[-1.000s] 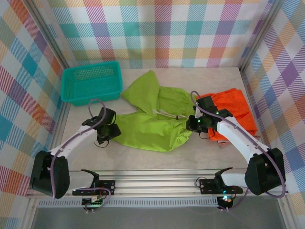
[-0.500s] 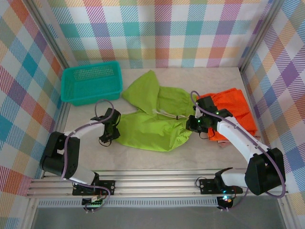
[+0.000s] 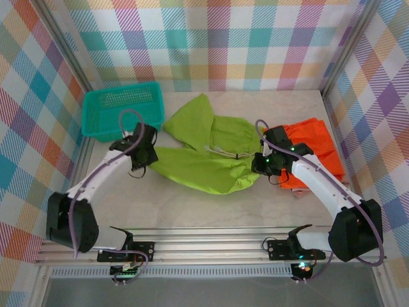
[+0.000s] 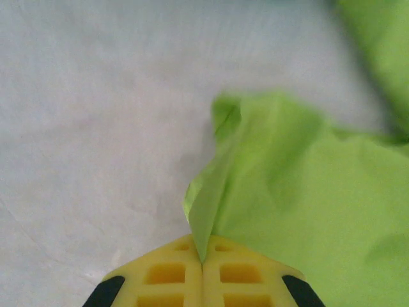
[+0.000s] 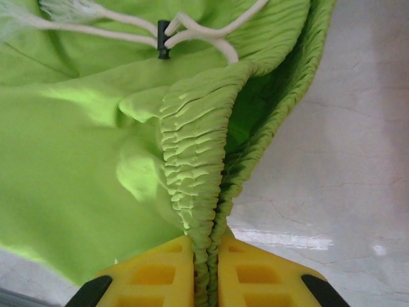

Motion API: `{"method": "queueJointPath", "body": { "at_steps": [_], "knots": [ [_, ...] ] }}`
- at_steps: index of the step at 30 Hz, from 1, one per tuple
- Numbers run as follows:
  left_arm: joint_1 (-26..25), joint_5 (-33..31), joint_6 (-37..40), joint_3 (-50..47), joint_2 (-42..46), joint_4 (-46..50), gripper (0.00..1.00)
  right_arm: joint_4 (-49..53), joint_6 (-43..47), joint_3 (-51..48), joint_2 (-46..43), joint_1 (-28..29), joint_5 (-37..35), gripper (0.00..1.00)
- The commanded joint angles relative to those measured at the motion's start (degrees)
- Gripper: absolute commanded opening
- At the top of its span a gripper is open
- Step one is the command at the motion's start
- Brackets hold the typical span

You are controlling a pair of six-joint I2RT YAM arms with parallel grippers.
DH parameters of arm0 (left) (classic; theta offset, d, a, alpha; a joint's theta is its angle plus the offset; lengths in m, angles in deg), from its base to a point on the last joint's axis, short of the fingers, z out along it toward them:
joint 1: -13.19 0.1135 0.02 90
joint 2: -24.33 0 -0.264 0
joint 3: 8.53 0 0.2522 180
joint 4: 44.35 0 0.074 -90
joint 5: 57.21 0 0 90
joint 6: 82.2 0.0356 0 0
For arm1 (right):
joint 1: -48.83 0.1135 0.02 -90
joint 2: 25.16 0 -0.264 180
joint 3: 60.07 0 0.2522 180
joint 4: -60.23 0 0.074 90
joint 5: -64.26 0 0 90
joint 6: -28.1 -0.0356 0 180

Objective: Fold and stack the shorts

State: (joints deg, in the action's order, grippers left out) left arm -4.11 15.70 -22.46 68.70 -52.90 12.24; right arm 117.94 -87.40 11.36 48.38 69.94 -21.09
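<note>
**Pinched at both ends**

My left gripper [image 4: 202, 259] is pressed together on a thin corner of the lime green shorts [image 3: 204, 163], at their 9 o'clock edge. My right gripper [image 5: 206, 256] pinches their ruffled waistband at 3 o'clock. They lie mid table [image 3: 192, 211], with the orange shorts [image 3: 313, 150] touching them at 3 o'clock.

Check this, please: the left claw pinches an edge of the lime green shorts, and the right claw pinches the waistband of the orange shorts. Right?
One part is wrong. The right claw pinches the waistband of the lime green shorts, not the orange shorts; the right wrist view shows it. The left claw is as stated.
</note>
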Motion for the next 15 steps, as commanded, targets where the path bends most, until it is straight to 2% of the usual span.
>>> {"method": "queueJointPath", "body": {
  "at_steps": [1, 4, 8, 10, 14, 15],
  "knots": [
    [1.4, -5.0, 5.2, 8.6, 3.6, 11.0, 0.00, 3.6, 2.5, 3.2, -1.3, -0.6, -4.2, 0.15],
    [1.7, -4.9, 8.4, 15.9, 3.3, 16.2, 0.00, 4.4, 2.9, 3.8, -1.6, -0.8, -4.6, 0.15],
    [2.1, 0.8, 10.5, 21.3, 1.0, 17.9, 0.14, 4.1, 2.4, 3.4, -1.0, -0.8, -3.3, 0.15],
    [2.3, 6.1, 10.8, 21.0, -0.8, 15.6, 0.32, 3.9, 2.0, 3.1, -0.4, -0.8, -2.8, 0.15],
    [5.0, 21.7, 9.2, 17.4, -4.9, 8.2, 0.66, 3.3, 1.3, 2.6, 1.0, -0.8, -2.1, 0.15],
    [5.6, 24.0, 8.2, 15.9, -5.0, 6.2, 0.71, 3.3, 1.2, 2.5, 1.2, -0.8, -2.0, 0.15]
  ]
}}
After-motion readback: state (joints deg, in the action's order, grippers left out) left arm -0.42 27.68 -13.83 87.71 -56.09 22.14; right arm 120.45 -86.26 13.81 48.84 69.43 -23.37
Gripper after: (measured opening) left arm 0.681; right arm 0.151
